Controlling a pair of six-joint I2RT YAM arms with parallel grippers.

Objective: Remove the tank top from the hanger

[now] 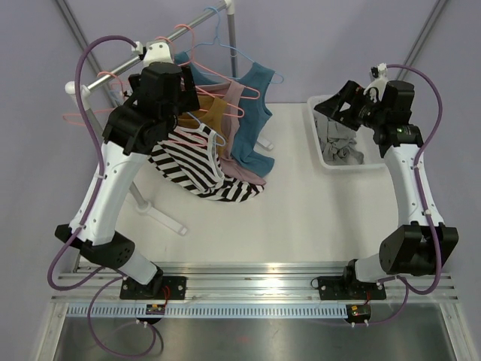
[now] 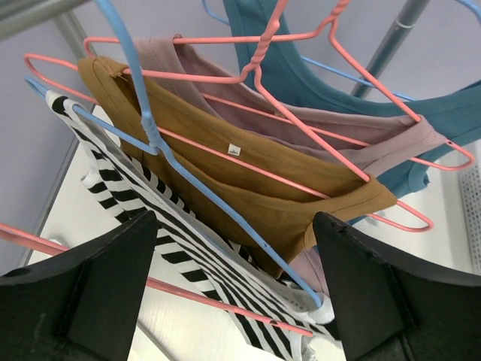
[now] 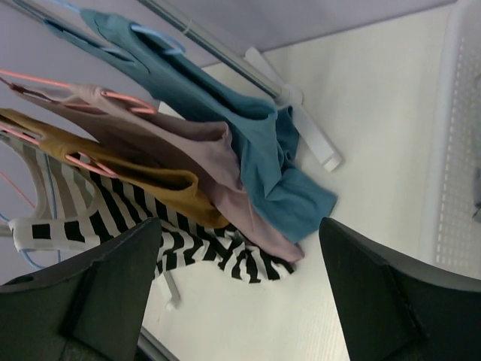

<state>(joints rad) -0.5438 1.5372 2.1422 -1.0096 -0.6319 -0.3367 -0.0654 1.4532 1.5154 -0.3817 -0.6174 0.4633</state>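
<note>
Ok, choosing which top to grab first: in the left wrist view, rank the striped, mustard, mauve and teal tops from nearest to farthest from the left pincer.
1. striped top, lowest, in front.
2. mustard top, just behind it.
3. mauve top, behind the mustard.
4. teal top, at the back, upper right.

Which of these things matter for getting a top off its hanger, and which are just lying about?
In the job: striped tank top, mustard tank top, mauve tank top, teal tank top, their wire hangers, open left gripper facing them.
Just about: clothes rail, white bin of grey clothes, open right gripper above it.
</note>
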